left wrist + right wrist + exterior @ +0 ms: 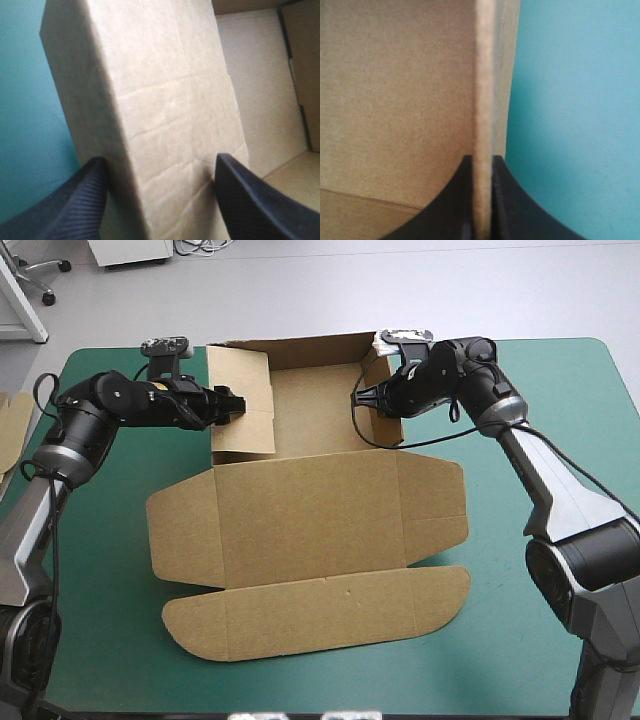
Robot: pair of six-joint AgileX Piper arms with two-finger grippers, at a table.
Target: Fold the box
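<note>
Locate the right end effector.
High view, far side, right of centre: the right end effector is shut on the raised right wall of the brown cardboard box, opposite the left end effector.

The left arm (100,415) and right arm (555,490) have black joints, silver-grey links (fingers (75,205) ribbed black).

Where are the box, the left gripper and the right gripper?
box (330,525): high view, flat lid panel.
left gripper (237,406): high view, between its jaws.
right gripper (359,398): high view, between its jaws.

Left of the box (310,520), spare board (10,425) at the table (560,380) edge runs out of view.
</note>
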